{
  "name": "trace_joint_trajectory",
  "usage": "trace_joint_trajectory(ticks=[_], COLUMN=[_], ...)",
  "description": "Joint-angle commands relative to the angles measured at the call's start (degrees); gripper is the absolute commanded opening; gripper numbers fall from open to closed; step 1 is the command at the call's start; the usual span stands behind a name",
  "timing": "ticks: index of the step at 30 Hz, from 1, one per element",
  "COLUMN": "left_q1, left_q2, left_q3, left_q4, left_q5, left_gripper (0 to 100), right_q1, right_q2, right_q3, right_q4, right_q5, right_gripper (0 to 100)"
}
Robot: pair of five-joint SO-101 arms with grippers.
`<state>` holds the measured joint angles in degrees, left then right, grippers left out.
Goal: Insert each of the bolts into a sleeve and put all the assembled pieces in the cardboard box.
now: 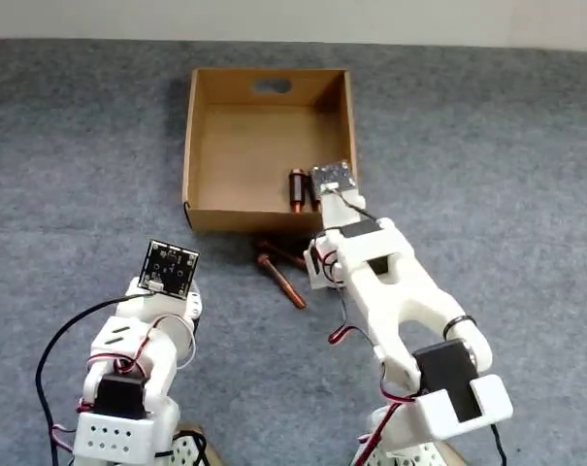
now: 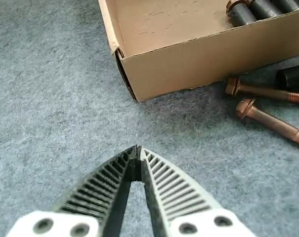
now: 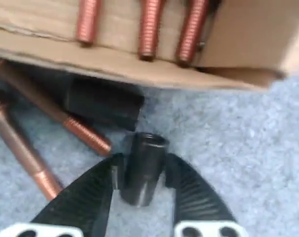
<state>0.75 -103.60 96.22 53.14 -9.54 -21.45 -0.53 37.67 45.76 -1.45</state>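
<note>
Right wrist view: black sleeve (image 3: 141, 177) in right tool (image 3: 142, 163), near cardboard box (image 3: 238, 34).

Loose bolts (image 1: 281, 282) beside cardboard box (image 1: 240, 146)

text: none legible | labels: none | numbers: none | signs: none

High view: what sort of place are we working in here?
Probably a small tabletop assembly bench, not a factory line: a grey carpeted table, an open cardboard box, loose copper bolts, and a black sleeve in the right pincer.
</note>
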Motion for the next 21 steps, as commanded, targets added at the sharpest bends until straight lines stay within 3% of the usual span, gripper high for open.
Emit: trace_joint_trajectory(ticks=[1,11,17,21], left_q1=[0.5,0.5,0.5,0.5], left_q2=[0.0,0.0,0.0,0.0], left_q3=[1.0,1.0,1.0,1.0], left_q4=[0.2,0.1,0.1,0.1], left_q5=[0.1,0.1,0.1,0.1], left_gripper=[1,1,1,1], right_q1=[0.5,1.2,1.3,1.3], right_q2=[-1.4,-20.3,-21.3,-21.3], right_q3=[-1.6,10.4,19.0,20.1], right_q4=[-0.5,7.3,7.3,7.6], right_q5=[0.4,0.9,9.9,10.8], right_gripper=[1.4,0.5,0.9,5.7])
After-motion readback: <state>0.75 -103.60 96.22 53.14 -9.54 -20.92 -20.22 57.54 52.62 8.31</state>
